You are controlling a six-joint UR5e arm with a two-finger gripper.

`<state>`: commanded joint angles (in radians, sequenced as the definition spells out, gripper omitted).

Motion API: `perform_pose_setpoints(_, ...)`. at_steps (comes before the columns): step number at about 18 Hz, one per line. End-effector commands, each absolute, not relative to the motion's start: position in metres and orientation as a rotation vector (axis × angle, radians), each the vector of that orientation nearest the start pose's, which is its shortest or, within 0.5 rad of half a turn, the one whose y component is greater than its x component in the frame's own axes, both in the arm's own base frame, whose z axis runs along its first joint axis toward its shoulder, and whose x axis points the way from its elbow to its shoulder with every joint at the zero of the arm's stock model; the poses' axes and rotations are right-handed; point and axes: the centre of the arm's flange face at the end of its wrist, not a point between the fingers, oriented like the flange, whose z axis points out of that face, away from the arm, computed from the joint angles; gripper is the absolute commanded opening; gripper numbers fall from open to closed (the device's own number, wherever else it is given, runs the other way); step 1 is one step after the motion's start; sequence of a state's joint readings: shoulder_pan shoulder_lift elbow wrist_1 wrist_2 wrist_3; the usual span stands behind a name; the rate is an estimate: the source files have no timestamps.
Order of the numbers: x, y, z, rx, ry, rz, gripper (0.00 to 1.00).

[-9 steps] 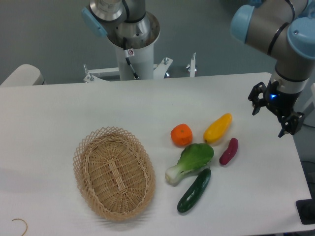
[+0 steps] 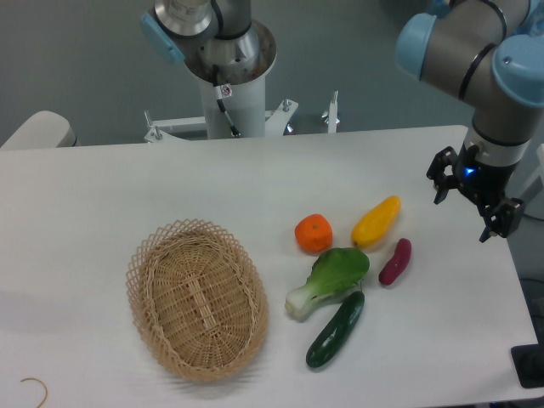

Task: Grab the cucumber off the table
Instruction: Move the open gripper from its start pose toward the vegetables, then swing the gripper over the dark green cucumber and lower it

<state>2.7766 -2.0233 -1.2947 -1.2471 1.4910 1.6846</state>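
The cucumber (image 2: 336, 330), glossy dark green and long, lies at a slant on the white table (image 2: 102, 195), front right of centre. Its upper end touches the bok choy (image 2: 330, 279). My gripper (image 2: 468, 204) hangs open and empty above the table's right edge, well up and to the right of the cucumber. Its two black fingers stand apart, with a blue light showing on the wrist.
A woven wicker basket (image 2: 197, 297) sits left of the cucumber. An orange (image 2: 314, 233), a yellow pepper (image 2: 376, 221) and a small purple eggplant (image 2: 395, 261) lie between the cucumber and the gripper. The arm's base (image 2: 228, 59) stands at the table's far edge.
The gripper has barely moved. The produce and the basket have not moved.
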Motion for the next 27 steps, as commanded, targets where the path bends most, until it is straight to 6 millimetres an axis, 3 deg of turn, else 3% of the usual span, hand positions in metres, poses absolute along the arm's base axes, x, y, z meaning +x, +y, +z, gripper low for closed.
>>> perform_pose_setpoints(4,-0.571,0.414,0.381,-2.974,0.572,0.180,1.00)
perform_pose_setpoints(6,-0.558,0.444,0.373,-2.982,0.427,0.200,1.00)
perform_pose_setpoints(11,-0.525,0.512,0.335,-2.997,-0.014,0.236,1.00)
perform_pose_setpoints(14,-0.511,0.543,0.305,-2.999,-0.073,0.247,1.00)
perform_pose_setpoints(16,-0.515,0.551,0.281,-2.990,-0.089,0.257,1.00)
perform_pose_setpoints(19,-0.514,0.551,0.261,-3.003,-0.101,0.267,1.00)
perform_pose_setpoints(21,-0.495,0.565,0.255,-3.028,-0.055,0.300,1.00)
perform_pose_setpoints(24,-0.485,0.573,0.238,-3.037,-0.023,0.358,1.00)
perform_pose_setpoints(27,-0.474,0.570,0.220,-3.046,-0.006,0.348,1.00)
